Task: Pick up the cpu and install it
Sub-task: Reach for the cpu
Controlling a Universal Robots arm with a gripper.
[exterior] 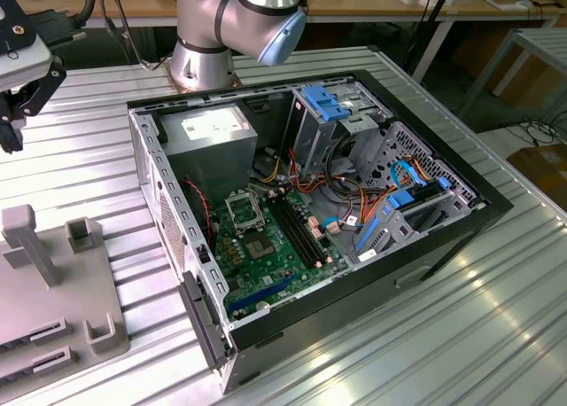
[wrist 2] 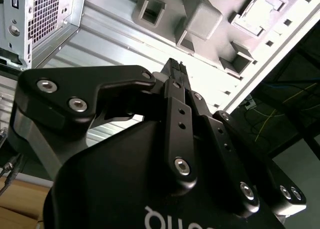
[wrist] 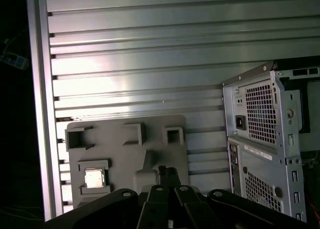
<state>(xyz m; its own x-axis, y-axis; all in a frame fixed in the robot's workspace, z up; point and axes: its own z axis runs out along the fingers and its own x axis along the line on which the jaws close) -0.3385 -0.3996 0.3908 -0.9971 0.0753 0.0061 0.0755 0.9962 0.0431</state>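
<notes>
Our black two-fingered hand (wrist 2: 175, 65) is clenched. In both wrist views its fingertips (wrist: 169, 171) meet with nothing between them. It hangs above a pale grey moulded fixture plate (wrist: 125, 154), close to one of the plate's raised blocks and clear of it. The small flat square silver-grey cpu (wrist: 93, 178) lies flat in a square framed recess near one corner of that plate, apart from the hand and untouched; in the second wrist view we see it as a light square (wrist 2: 257, 10) in its holder. The plate rests on a ribbed aluminium surface (wrist: 150, 64). Beside the plate stands an open black computer case (exterior: 425, 238), whose perforated metal rear panel (wrist: 260, 114) appears in the first wrist view. In the exterior view the plate (exterior: 53, 300) sits at the exterior view's left, and the case lies open with a green motherboard (exterior: 266, 260) inside. On the board we see a hollow silver socket frame (exterior: 244, 213). The silver and blue arm base (exterior: 230, 25) rises behind the case.
</notes>
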